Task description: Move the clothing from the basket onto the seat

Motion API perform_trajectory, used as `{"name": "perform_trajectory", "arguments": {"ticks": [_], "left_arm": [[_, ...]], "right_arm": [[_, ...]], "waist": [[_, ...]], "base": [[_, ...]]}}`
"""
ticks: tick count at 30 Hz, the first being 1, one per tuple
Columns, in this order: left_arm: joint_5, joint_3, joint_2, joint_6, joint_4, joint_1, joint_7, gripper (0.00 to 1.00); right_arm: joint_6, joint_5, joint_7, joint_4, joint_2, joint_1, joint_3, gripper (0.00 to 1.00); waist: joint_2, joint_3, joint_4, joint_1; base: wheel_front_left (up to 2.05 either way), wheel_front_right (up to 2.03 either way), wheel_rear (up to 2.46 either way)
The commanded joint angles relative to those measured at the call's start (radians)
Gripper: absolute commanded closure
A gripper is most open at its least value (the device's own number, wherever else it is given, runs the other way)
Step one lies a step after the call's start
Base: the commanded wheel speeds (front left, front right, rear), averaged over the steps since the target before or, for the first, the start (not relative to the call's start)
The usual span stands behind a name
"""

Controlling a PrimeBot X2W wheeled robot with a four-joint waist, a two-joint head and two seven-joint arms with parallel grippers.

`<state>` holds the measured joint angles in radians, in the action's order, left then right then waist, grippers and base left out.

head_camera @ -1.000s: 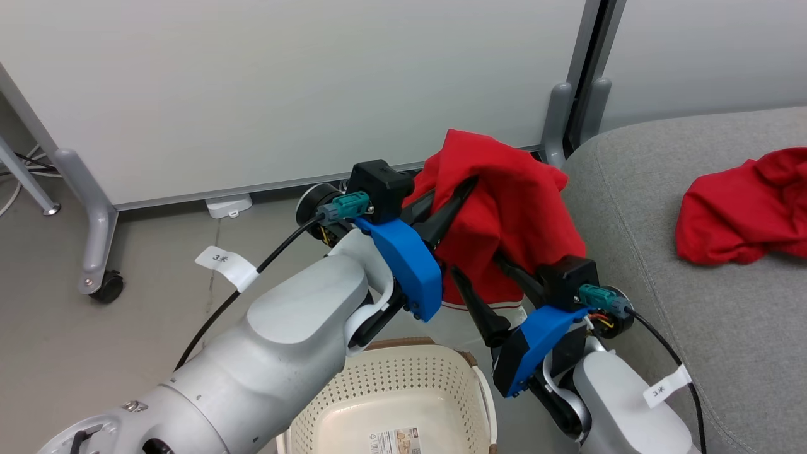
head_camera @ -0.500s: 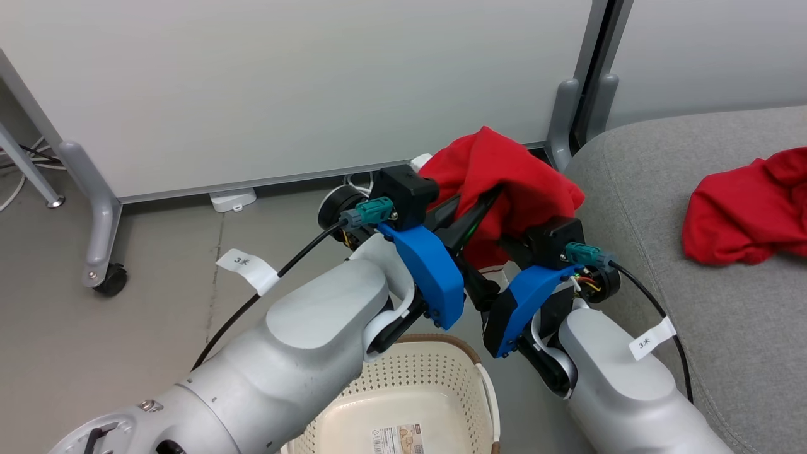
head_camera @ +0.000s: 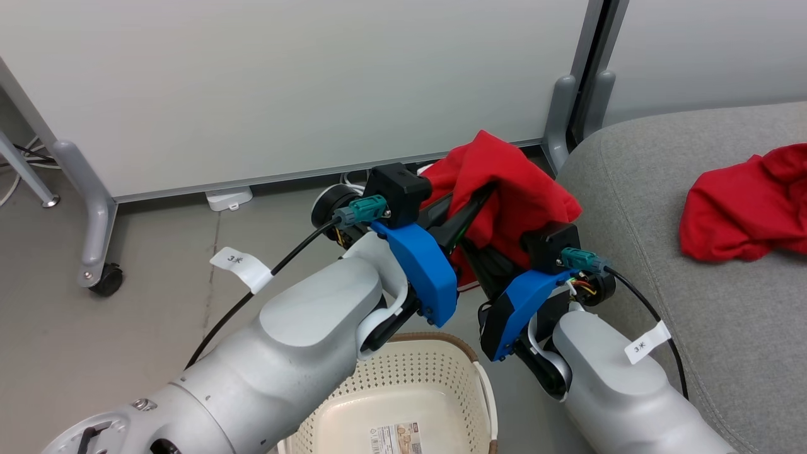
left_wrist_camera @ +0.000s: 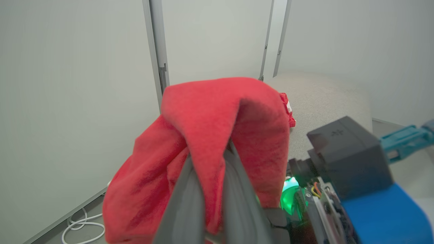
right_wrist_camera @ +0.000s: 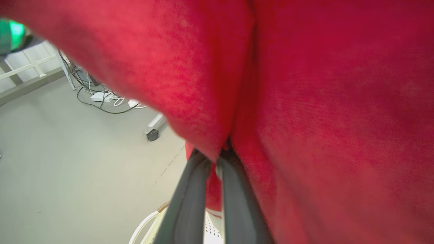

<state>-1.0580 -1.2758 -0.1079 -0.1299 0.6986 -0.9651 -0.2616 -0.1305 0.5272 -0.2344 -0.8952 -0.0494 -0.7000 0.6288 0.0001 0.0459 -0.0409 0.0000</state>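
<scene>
Held garment (head_camera: 510, 183) bunched in the air at 12 o'clock of the basket (head_camera: 435, 340), over bare floor (head_camera: 157, 315), just short of the seat (head_camera: 681, 328) edge at 3 o'clock; left gripper (left_wrist_camera: 209, 159) clenched on a fold of it, cloth draped over both fingers (left_wrist_camera: 184, 203); right gripper (right_wrist_camera: 217, 154) likewise pinching red fabric, jaws nearly together. Second garment (head_camera: 744, 208) lies on the seat, 2 o'clock.

Risks: wrists crowd close, so the hanging hem may snag on a blue housing (head_camera: 419, 271); a release short of the rounded seat edge would likely let the cloth slide to the floor.

Basket: visible bottom carries a label sticker (head_camera: 394, 438), no clothing seen; left part hidden by the left forearm (head_camera: 302, 353).
</scene>
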Motion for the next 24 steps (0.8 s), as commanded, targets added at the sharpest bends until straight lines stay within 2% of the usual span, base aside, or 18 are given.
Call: {"name": "perform_trajectory", "arguments": {"ticks": [1, 16, 17, 18, 19, 24], "left_arm": [[-0.006, 0.002, -0.004, -0.001, 0.002, -0.015, -0.005, 1.00], [0.002, 0.019, -0.012, -0.001, 0.023, 0.007, -0.005, 1.00], [0.007, 0.024, -0.014, -0.001, 0.028, 0.008, -0.005, 0.79], [0.013, 0.030, -0.018, -0.001, 0.034, 0.010, -0.005, 0.36], [0.012, 0.035, -0.019, -0.001, 0.041, 0.018, -0.005, 0.00], [0.023, 0.064, -0.031, -0.001, 0.067, 0.047, -0.005, 0.00]], "right_arm": [[0.000, 0.006, -0.008, -0.009, -0.002, -0.021, 0.008, 1.00], [0.000, 0.034, -0.028, -0.027, -0.002, -0.023, 0.039, 1.00], [0.000, 0.036, -0.029, -0.024, -0.002, -0.020, 0.039, 1.00], [0.000, 0.037, -0.030, -0.021, -0.002, -0.017, 0.040, 1.00], [0.000, 0.039, -0.030, -0.017, -0.002, -0.013, 0.040, 1.00], [0.000, 0.029, -0.033, 0.005, -0.002, 0.001, 0.027, 1.00]], "waist": [[-0.0001, -0.001, -0.002, 0.0000], [-0.0001, -0.007, -0.006, 0.0000], [-0.0001, -0.006, -0.007, 0.0000], [-0.0001, -0.005, -0.007, 0.0000], [-0.0001, -0.005, -0.008, 0.0000], [-0.0001, 0.001, -0.016, 0.0000]], "base": [[0.00, 0.00, 0.00], [0.00, 0.00, 0.00], [0.00, 0.00, 0.00], [0.00, 0.00, 0.00], [0.00, 0.00, 0.00], [0.00, 0.00, 0.00]]}}
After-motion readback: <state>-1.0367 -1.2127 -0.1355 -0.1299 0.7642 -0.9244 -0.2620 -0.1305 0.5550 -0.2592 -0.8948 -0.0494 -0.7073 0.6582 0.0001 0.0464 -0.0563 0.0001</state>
